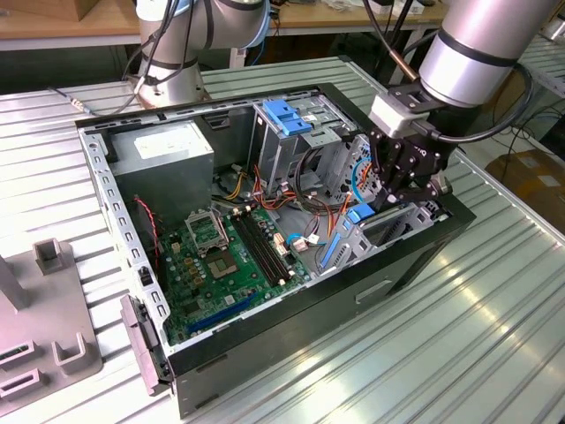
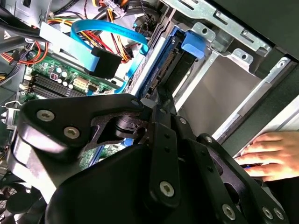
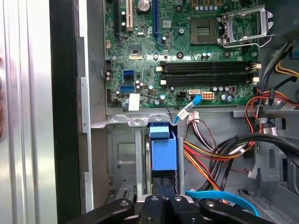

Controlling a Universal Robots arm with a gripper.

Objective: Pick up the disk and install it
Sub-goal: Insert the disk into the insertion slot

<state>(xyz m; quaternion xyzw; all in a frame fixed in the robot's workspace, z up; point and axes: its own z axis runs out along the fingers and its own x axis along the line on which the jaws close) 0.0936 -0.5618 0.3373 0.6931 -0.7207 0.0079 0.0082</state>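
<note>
Outside PC case (image 2: 275, 98) w/ disk (image 2: 164, 70), second wrist view: person's fingers (image 2: 268, 151).

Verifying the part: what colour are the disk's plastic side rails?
Blue; the disk shows them best in the first wrist view.

No print is legible; the white sticker (image 1: 164, 141) on the far-left grey box carries lettering too small to read.

Ribbed metal table (image 1: 494, 336) under an open computer case (image 1: 282, 358) and a grey fixture (image 1: 48, 305).
</note>
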